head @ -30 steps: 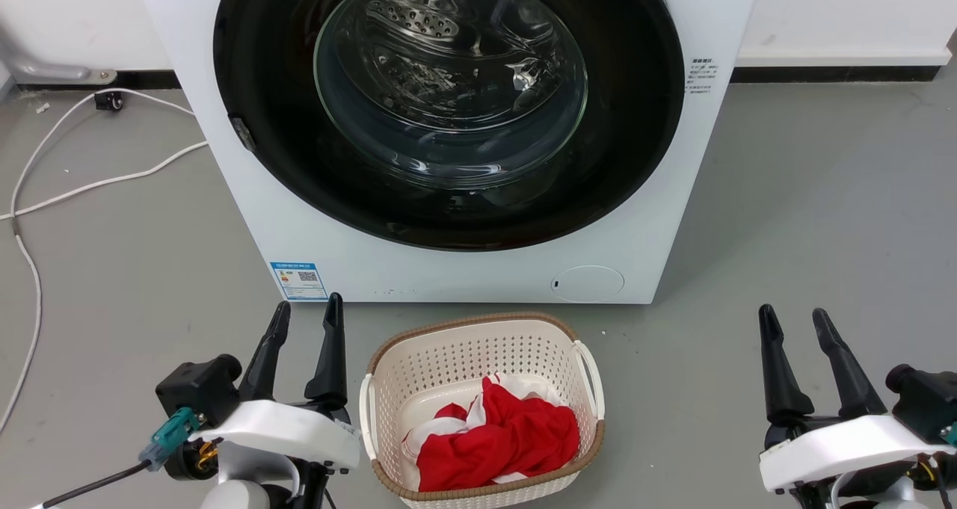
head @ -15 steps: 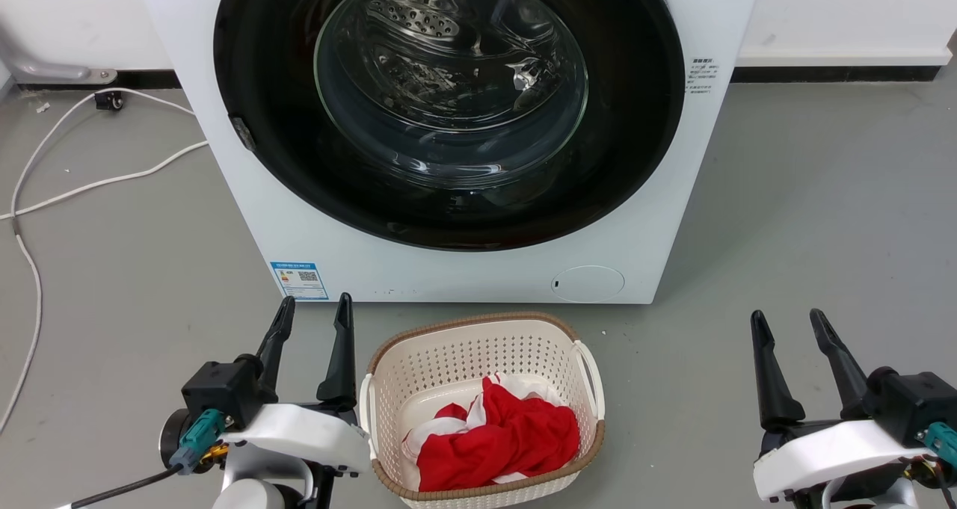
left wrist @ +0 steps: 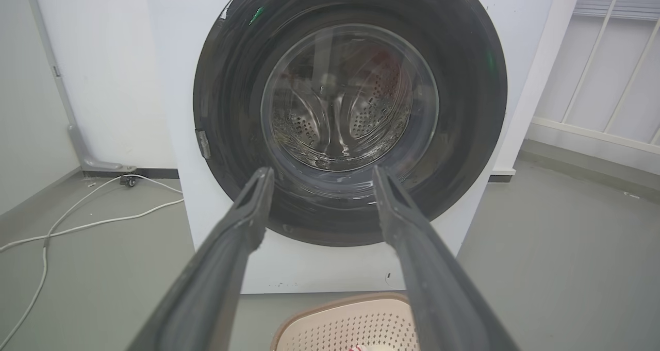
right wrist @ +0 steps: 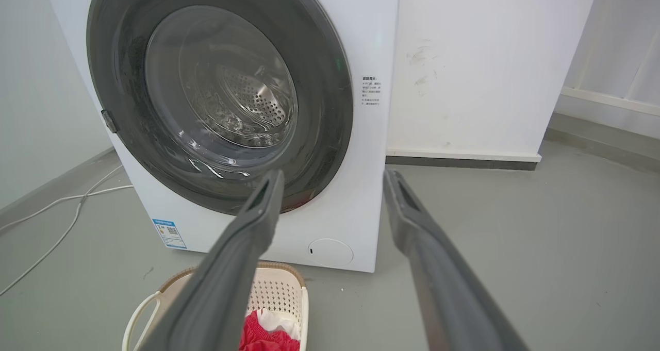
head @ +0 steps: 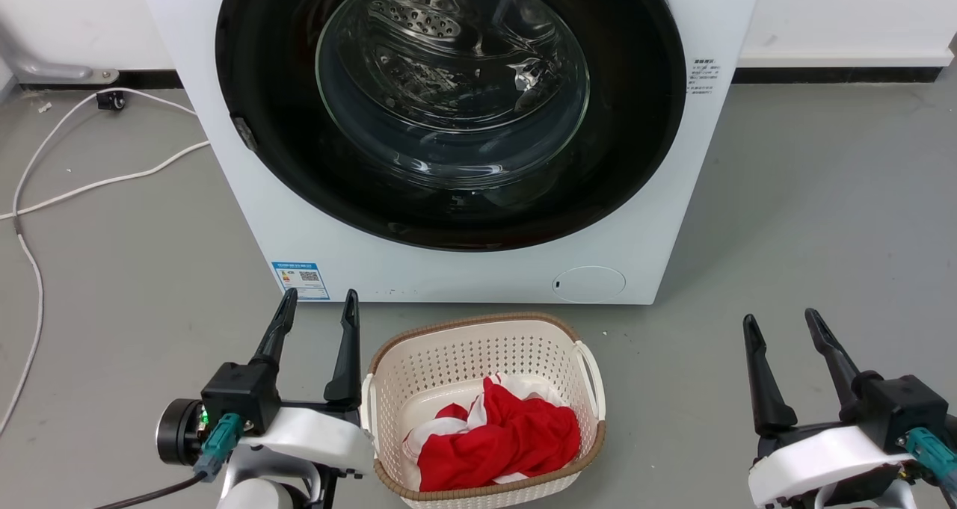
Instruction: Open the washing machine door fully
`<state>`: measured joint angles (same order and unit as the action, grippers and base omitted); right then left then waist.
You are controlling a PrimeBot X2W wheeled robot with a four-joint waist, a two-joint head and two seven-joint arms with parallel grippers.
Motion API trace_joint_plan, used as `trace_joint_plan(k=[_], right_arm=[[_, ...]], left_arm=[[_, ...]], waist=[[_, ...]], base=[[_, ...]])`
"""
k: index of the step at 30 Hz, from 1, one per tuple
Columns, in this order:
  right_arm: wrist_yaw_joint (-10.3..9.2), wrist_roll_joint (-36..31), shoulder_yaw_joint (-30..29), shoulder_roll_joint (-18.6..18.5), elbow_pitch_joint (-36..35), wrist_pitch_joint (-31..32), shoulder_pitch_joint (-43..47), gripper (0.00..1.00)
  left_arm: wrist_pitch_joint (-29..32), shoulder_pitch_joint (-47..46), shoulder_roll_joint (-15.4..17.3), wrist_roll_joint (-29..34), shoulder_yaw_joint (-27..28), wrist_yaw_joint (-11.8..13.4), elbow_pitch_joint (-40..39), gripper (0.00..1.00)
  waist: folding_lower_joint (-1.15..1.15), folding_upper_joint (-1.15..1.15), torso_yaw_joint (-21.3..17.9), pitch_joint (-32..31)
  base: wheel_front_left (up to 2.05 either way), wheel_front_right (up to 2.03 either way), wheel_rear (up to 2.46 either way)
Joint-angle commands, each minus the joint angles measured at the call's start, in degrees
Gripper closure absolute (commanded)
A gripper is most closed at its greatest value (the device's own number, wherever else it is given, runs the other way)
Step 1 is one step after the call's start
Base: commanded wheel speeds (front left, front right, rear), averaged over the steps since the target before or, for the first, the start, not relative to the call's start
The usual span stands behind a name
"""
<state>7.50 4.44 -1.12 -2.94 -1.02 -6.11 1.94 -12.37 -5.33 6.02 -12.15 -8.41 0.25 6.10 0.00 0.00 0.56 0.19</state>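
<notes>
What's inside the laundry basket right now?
Red and white cloth lies bunched in the basket, toward its near side. Anything beneath the cloth is covered.

We see the basket (head: 478, 319) sitting right in front of the washing machine (head: 448, 273), clothes (head: 501, 438) inside, left gripper (head: 320, 294) and right gripper (head: 779, 316) flanking it.

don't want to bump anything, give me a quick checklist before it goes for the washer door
1. Door opened: washing machine door sits shut against the machine - not ok.
2. Left gripper open, empty - ok.
3. Right gripper open, empty - ok.
4. Grip spot: no clear handle visible on the door's rim - cannot tell.
5. Swing path: basket stands on the floor before the machine, lower than the door - likely ok.
</notes>
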Motion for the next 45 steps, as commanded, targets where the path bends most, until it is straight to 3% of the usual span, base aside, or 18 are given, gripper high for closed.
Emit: trace_joint_plan(k=[1,25,35,36,37,38,42,45], right_arm=[[-0.02,-1.08,0.10,0.05,-0.59,-0.51,0.27,0.00],[-0.02,-7.57,0.73,0.11,-0.88,-2.48,0.91,0.00],[-0.02,-6.16,0.42,0.11,-0.44,-2.53,0.68,0.00],[-0.03,-5.92,0.38,0.11,-0.36,-2.47,0.69,0.04],[-0.03,-5.42,0.30,0.11,-0.28,-2.36,0.71,0.58],[-0.02,-5.29,0.27,0.11,-0.25,-2.36,0.72,0.97],[-0.03,-2.61,-0.45,0.10,-0.29,-3.38,0.60,1.00],[-0.02,7.11,-1.00,0.10,0.42,-4.80,0.16,1.00]], left_arm=[[-0.49,-0.76,0.21,1.00,-0.06,0.17,-0.33,0.00],[-2.97,-0.46,-0.68,8.94,-0.14,-0.22,-0.19,0.00],[-2.85,-0.42,-1.24,8.40,0.54,-0.60,0.11,0.00],[-2.85,-0.42,-1.28,8.39,0.58,-0.64,0.13,0.00],[-2.85,-0.44,-1.34,8.42,0.62,-0.69,0.16,0.00],[-2.85,-0.44,-1.41,8.41,0.64,-0.73,0.17,0.00],[-2.85,-0.26,-1.61,8.41,0.82,-0.83,0.15,0.00],[-2.85,-0.20,-1.73,8.53,0.97,-0.89,0.10,0.00]], waist=[[0.00,0.00,-0.01,0.01],[0.00,0.00,0.12,0.52],[0.00,0.00,0.00,0.75],[0.00,0.00,0.00,0.77],[0.00,0.00,0.02,0.79],[0.00,0.00,0.03,0.78],[0.00,0.00,0.01,0.81],[0.00,0.00,0.00,0.88]], base=[[0.00,0.00,0.00],[0.00,0.00,0.00],[0.00,0.00,0.00],[0.00,0.00,0.00],[0.00,0.00,0.00],[0.00,0.00,0.00],[0.00,0.00,0.00],[0.00,0.00,0.00]])
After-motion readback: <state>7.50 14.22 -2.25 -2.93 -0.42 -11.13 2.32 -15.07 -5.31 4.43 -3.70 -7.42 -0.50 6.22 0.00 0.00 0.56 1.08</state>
